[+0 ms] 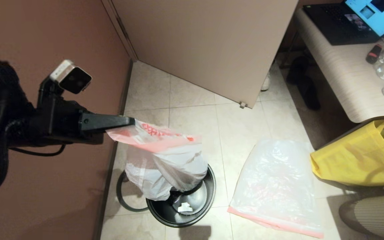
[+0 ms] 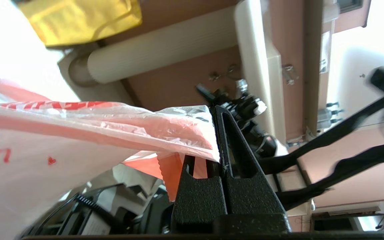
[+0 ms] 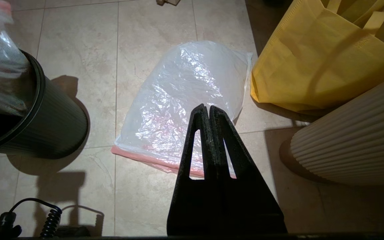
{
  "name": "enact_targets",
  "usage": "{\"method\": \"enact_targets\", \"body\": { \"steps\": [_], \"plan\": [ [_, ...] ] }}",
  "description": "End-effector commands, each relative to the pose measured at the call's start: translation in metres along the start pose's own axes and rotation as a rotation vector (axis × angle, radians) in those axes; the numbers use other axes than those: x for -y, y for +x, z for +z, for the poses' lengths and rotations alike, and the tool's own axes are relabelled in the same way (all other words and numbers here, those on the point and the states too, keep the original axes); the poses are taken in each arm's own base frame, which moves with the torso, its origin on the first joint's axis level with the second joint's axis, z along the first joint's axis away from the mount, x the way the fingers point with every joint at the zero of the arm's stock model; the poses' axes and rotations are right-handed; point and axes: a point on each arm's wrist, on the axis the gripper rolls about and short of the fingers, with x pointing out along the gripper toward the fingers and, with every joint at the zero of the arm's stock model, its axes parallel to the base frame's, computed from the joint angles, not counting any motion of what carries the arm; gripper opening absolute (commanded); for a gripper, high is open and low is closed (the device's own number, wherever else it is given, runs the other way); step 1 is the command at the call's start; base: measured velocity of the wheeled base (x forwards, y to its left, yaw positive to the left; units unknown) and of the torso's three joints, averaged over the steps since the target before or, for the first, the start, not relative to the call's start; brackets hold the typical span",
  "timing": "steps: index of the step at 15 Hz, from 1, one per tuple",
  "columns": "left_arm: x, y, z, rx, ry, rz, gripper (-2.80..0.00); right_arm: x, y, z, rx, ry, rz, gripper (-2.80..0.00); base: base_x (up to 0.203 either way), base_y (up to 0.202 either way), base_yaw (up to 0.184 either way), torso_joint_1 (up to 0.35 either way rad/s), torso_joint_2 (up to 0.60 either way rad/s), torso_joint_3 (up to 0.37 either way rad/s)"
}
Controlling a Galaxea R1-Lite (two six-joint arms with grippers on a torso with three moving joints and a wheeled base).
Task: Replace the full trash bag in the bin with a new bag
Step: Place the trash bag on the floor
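As our left gripper (image 1: 130,120) clamps the red-printed translucent white full trash bag (image 1: 165,160) by its mouth, its lumpy body hangs straight below into the round black plastic bin (image 1: 208,193); our right gripper (image 3: 208,111), nearer the crinkly clear new bag (image 3: 185,96), is clenched empty.

Overhead head view, two close wrist views

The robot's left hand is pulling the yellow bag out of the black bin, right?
Not the yellow one. In the head view the left gripper is shut on the full trash bag, white with red print, lifting it out of the bin. The yellow bag sits off to the side.
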Motion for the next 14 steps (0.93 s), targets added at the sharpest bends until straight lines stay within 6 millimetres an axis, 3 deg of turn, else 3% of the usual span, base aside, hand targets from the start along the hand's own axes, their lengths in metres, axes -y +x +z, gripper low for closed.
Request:
{"method": "enact_targets", "body": {
  "steps": [1,6,9,14],
  "plan": [
    [0.040,-0.003,0.016,0.013,0.048,-0.020,-2.80,0.000,0.000,0.000,0.000,0.000,0.000,-2.80,0.000,0.000,0.000,0.000,0.00,0.000],
    [0.096,-0.012,0.052,0.121,0.107,0.012,-2.80,0.000,0.000,0.000,0.000,0.000,0.000,-2.80,0.000,0.000,0.000,0.000,0.00,0.000],
    [0.121,-0.039,0.076,0.283,0.157,0.134,-2.80,0.000,0.000,0.000,-0.001,0.000,0.000,-2.80,0.000,0.000,0.000,0.000,0.00,0.000],
    [0.146,-0.082,0.099,0.441,0.144,0.291,-2.80,0.000,0.000,0.000,-0.001,0.000,0.000,-2.80,0.000,0.000,0.000,0.000,0.00,0.000]
  ]
}}
